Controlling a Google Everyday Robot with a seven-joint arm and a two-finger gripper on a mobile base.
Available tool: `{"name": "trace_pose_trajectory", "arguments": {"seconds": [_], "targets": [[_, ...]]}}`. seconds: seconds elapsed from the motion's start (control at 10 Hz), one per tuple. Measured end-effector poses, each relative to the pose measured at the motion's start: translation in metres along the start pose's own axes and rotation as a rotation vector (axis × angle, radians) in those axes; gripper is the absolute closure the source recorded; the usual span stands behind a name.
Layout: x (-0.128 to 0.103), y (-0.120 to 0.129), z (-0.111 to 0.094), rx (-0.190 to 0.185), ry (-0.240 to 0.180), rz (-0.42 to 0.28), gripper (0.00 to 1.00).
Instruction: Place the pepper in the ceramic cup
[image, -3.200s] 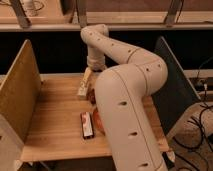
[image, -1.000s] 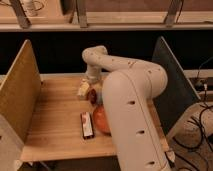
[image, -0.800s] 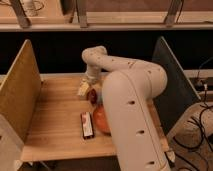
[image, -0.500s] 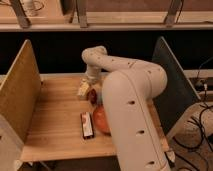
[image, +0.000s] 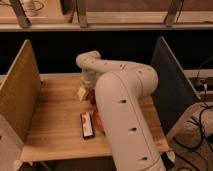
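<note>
My gripper (image: 88, 88) is at the end of the big white arm, low over the far middle of the wooden table (image: 55, 115). A small whitish object (image: 81, 93), which looks like the ceramic cup, sits just left of and below the gripper. A small dark red shape (image: 92, 96), apparently the pepper, shows right beside the cup and under the gripper. I cannot tell whether the gripper holds it. The arm hides much of this area.
A flat dark-and-white bar (image: 87, 125) lies near the table's front. An orange-red bowl (image: 98, 120) peeks out beside it, mostly hidden by the arm. A tan side panel (image: 20, 95) stands at the left and a dark panel (image: 170, 85) at the right.
Since the oldest frame the arm has swung so its wrist sits lower over the whitish cup. Over the last second the gripper has moved lower and a little sideways.
</note>
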Motion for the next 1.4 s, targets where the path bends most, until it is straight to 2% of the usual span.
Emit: {"name": "trace_pose_trajectory", "arguments": {"seconds": [0.6, 0.9, 1.1, 1.4], "targets": [[0.015, -0.014, 0.036, -0.01, 0.068, 0.084, 0.2], [0.005, -0.029, 0.045, -0.004, 0.061, 0.101, 0.2], [-0.008, -0.037, 0.048, 0.006, 0.042, 0.077, 0.2], [-0.02, -0.038, 0.049, 0.013, 0.038, 0.043, 0.2]]}}
